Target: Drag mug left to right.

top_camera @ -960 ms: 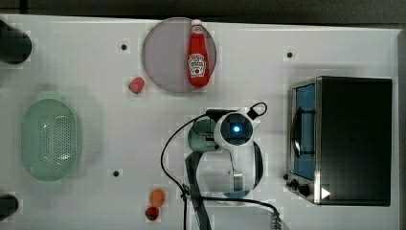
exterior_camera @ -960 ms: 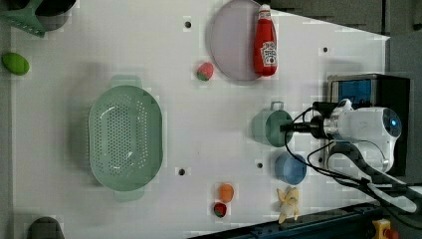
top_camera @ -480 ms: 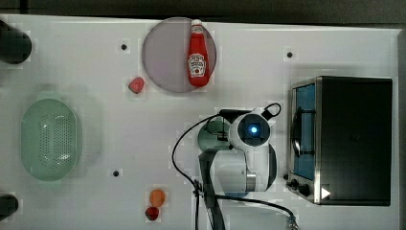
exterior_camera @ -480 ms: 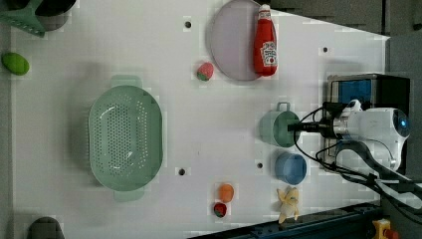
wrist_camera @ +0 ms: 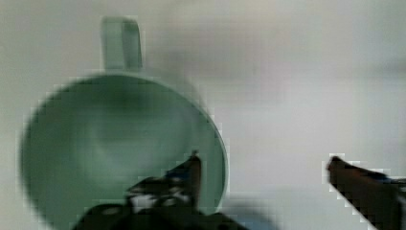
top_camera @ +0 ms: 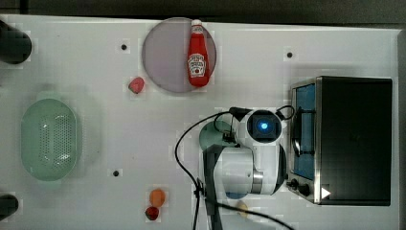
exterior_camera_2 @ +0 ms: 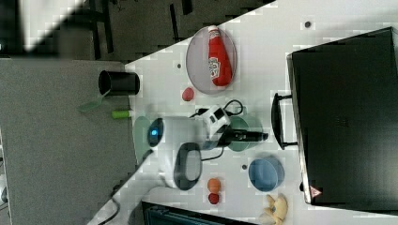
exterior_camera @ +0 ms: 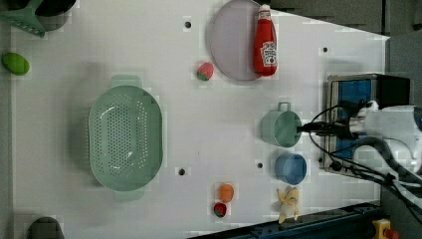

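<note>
Table: white, with small dark holes, dark floor beyond.
Basket: top view's left.
Plate: holds ketchup bottle.
Mug: just left of the oven in the left view.
Gripper: jaws wide apart, one finger inside the mug's rim.

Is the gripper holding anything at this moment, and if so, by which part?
Nothing is held. The gripper is open, with one finger over the mug's rim and the other outside it, neither clamped on the wall.

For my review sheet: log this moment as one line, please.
phase: release | gripper: open, one finger over mug rim | mug: upright, beside blue cup, near toaster oven
</note>
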{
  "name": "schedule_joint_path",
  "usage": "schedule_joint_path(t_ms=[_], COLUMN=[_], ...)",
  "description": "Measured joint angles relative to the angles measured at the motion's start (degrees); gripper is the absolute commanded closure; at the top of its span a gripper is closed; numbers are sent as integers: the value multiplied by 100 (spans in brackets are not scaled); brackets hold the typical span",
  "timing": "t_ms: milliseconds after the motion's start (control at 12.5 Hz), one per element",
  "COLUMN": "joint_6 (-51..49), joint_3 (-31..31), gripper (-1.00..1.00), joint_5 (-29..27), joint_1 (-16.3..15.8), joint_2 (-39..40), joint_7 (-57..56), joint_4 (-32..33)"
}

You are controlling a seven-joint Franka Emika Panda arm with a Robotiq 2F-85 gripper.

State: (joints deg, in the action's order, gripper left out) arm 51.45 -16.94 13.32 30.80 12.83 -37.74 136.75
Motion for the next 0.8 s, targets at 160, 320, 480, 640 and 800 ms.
schedule_joint_path(t_ms=[160, 320, 480, 640, 800], joint_6=[-786, -1679, -2750, -3554, -3616], joint_3=[-255, -488, -597, -669, -729], gripper=[-100, -100, -100, -100, -100], joint_5=[-324, -1042, -1852, -1949, -1942], joint_1=[14, 17, -11, -25, -76], joint_2=[-670, -1383, -2112, -2719, -3124], joint_7=[750, 1797, 2778, 3201, 3402], joint_4=[-291, -873, -1455, -1958, -2266])
